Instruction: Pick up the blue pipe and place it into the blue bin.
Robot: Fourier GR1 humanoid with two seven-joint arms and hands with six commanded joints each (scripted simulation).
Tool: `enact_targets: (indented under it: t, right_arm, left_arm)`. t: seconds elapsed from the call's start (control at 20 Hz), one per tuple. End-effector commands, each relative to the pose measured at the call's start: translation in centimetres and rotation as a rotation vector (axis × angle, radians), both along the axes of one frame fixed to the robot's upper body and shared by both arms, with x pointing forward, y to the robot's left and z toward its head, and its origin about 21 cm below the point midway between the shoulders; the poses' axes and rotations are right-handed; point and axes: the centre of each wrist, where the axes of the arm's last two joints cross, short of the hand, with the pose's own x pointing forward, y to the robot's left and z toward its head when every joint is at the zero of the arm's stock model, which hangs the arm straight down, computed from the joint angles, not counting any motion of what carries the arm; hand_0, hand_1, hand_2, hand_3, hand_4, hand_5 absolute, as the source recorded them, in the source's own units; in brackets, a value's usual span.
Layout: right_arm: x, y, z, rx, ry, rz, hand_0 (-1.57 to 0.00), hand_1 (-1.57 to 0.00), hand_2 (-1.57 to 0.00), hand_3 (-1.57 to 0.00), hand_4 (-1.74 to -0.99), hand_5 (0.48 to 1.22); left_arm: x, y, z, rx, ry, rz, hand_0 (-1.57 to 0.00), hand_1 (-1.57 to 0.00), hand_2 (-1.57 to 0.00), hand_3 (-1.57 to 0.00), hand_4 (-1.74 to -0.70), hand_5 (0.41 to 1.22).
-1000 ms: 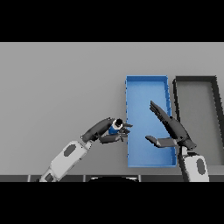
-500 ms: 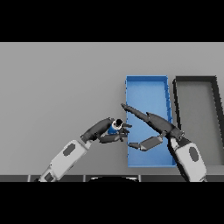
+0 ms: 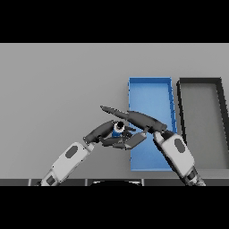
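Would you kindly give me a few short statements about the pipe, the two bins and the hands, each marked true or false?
1. The blue pipe already lies inside the blue bin. False: it is held just left of the bin, between the two hands.
2. The left hand has its fingers curled round the pipe. True.
3. The black bin stands to the left of the blue bin. False: it stands to its right.
4. The right hand reaches leftward across the blue bin's left edge, its straight fingers over the pipe. True.
5. The black bin holds a second pipe. False: nothing shows inside it.
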Motion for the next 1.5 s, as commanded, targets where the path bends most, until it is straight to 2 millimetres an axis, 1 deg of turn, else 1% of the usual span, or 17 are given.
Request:
enact_targets:
  t: [0.0,0.2,0.25,0.35,0.4,0.45,0.5,0.6,0.75,0.85,0.95,1.05,1.1,1.15,1.3,1.4,1.45]
  right_arm:
    - [0.4,0.4,0.2,0.003,0.002,0.008,0.00,0.00,-0.01,0.00,-1.223,0.512]
    - [1.4,1.5,0.4,-0.020,0.010,0.057,-0.05,-0.08,-0.11,-0.04,-1.268,0.519]
    - [1.4,2.0,0.5,-0.028,0.010,0.078,-0.14,-0.17,-0.19,-0.11,-1.308,0.523]
    - [1.6,2.5,0.2,-0.041,0.008,0.101,-0.48,-0.50,-0.50,-0.37,-1.390,0.538]
    - [1.4,2.8,0.1,-0.049,0.009,0.124,-0.70,-0.71,-0.71,-0.56,-1.453,0.551]
    - [1.6,3.3,0.3,-0.050,0.018,0.138,-0.87,-0.89,-0.89,-0.70,-1.503,0.573]
    - [1.7,3.5,0.2,-0.030,0.049,0.146,-1.01,-1.02,-1.02,-0.83,-1.541,0.604]
    - [1.6,3.6,0.1,-0.008,0.078,0.144,-1.21,-1.22,-1.22,-1.10,-1.492,0.706]
    - [1.2,3.6,-0.3,0.039,0.035,0.134,-1.39,-1.39,-1.39,-1.33,-1.458,0.957]
    - [0.8,3.5,-0.4,0.036,-0.005,0.139,-1.45,-1.46,-1.46,-1.42,-1.459,1.052]
    - [0.7,3.7,-0.2,0.045,-0.019,0.137,-1.50,-1.50,-1.50,-1.47,-1.469,1.113]
    - [0.6,3.7,-0.5,0.069,0.016,0.143,-1.52,-1.52,-1.52,-1.51,-1.473,1.152]
    - [0.7,3.9,-0.5,0.080,0.027,0.151,-1.53,-1.53,-1.53,-1.52,-1.474,1.166]
    - [0.6,3.8,-0.7,0.096,0.023,0.157,-1.54,-1.54,-1.54,-1.53,-1.477,1.177]
    - [0.3,3.6,-0.5,0.086,0.006,0.156,-1.56,-1.56,-1.56,-1.55,-1.481,1.198]
    - [0.1,3.5,-0.4,0.088,0.015,0.154,-1.56,-1.56,-1.56,-1.56,-1.482,1.206]
    - [0.1,3.7,-0.2,0.090,0.015,0.152,-1.56,-1.56,-1.56,-1.56,-1.483,1.209]
  left_arm:
    - [-0.2,0.3,-0.1,0.007,0.000,0.005,-1.57,-1.57,-1.57,-1.51,-1.73,1.221]
    - [0.2,0.3,-0.1,0.014,0.023,-0.018,-1.57,-1.57,-1.57,-1.40,-1.72,1.221]
    - [0.2,0.5,-0.3,0.007,-0.025,-0.016,-1.50,-1.39,-1.37,-1.15,-1.63,1.221]
    - [0.2,0.5,0.4,0.150,-0.073,0.016,-0.99,-0.90,-0.87,-0.74,-1.59,1.221]
    - [0.1,0.5,0.6,0.129,-0.097,0.023,-0.88,-0.83,-0.80,-0.67,-1.61,1.221]
    - [0.1,0.3,0.5,0.120,-0.100,0.022,-0.89,-0.87,-0.85,-0.66,-1.64,1.221]
    - [0.0,0.6,0.5,0.073,-0.093,0.029,-1.03,-1.01,-0.99,-0.62,-1.66,1.192]
    - [-0.1,0.3,0.4,0.012,-0.050,0.017,-1.22,-1.21,-1.20,-0.52,-1.69,1.203]
    - [-0.2,0.5,0.4,-0.005,-0.026,0.020,-1.39,-1.39,-1.38,-0.55,-1.71,1.212]
    - [-0.3,0.6,0.3,0.015,-0.034,0.013,-1.46,-1.45,-1.45,-0.59,-1.72,1.215]
    - [-0.1,0.5,0.2,0.020,-0.048,0.007,-1.50,-1.45,-1.49,-0.53,-1.73,1.217]
    - [0.2,0.3,0.2,0.035,-0.062,-0.001,-1.50,-1.36,-1.52,-0.51,-1.73,1.219]
    - [0.3,0.3,0.3,0.045,-0.063,-0.011,-1.43,-1.22,-1.35,-0.53,-1.64,1.219]
    - [0.4,0.5,0.3,0.063,-0.063,-0.021,-1.41,-1.19,-1.24,-0.52,-1.54,1.219]
    - [0.5,0.8,0.5,0.116,-0.075,-0.068,-0.78,-0.64,-0.65,-0.27,-1.25,1.220]
    - [0.2,1.3,0.4,0.137,-0.087,-0.088,-0.50,-0.41,-0.42,-0.17,-1.11,1.184]
    - [0.0,1.1,0.6,0.146,-0.089,-0.090,-0.40,-0.33,-0.33,-0.14,-1.05,1.118]
